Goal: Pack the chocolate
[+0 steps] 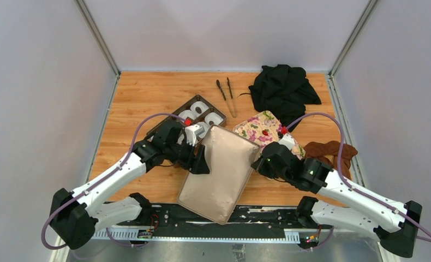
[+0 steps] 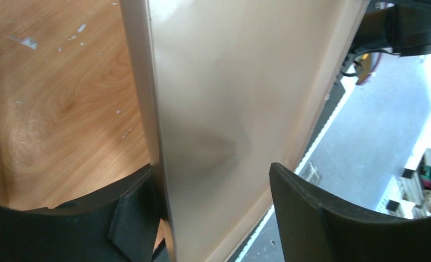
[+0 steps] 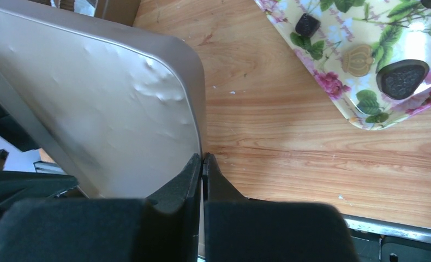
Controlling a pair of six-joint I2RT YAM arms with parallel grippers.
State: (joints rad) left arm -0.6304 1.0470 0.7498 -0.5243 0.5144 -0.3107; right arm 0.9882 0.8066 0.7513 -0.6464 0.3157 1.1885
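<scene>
On the left of my overhead feed, a pale grey panel wall (image 1: 39, 82) meets an aluminium corner post (image 1: 99, 38), and the honey-coloured wooden desk (image 1: 142, 98) runs from there to a matching wall on the right.

The left jaws stand wide, straddling the left rim of a flat, satin-finish tan lid (image 1: 219, 174) with rounded corners. One black finger (image 2: 134, 213) sits against that rim, and the other (image 2: 317, 218) hangs clear of the lid's face.

Just behind them I see a dark brown cardboard box (image 1: 173, 114) holding white paper cups (image 1: 201, 107). Farther back lies a pair of thin dark tongs (image 1: 222, 91).

The tan lid lies slantwise at the centre, its near end over the black rail (image 1: 164, 218) that carries the arm bases.

The right jaws are pinched tight on its right rim.

Beside them sits a cream tray with a pink-and-green flower print (image 1: 254, 126). The chocolate (image 3: 401, 79) is there: small dark pieces, one heart-shaped, loose on the tray.

A crumpled black cloth (image 1: 283, 90) sits at the back right, and a rust-brown cloth (image 1: 329, 150) lies by the right wall.
</scene>
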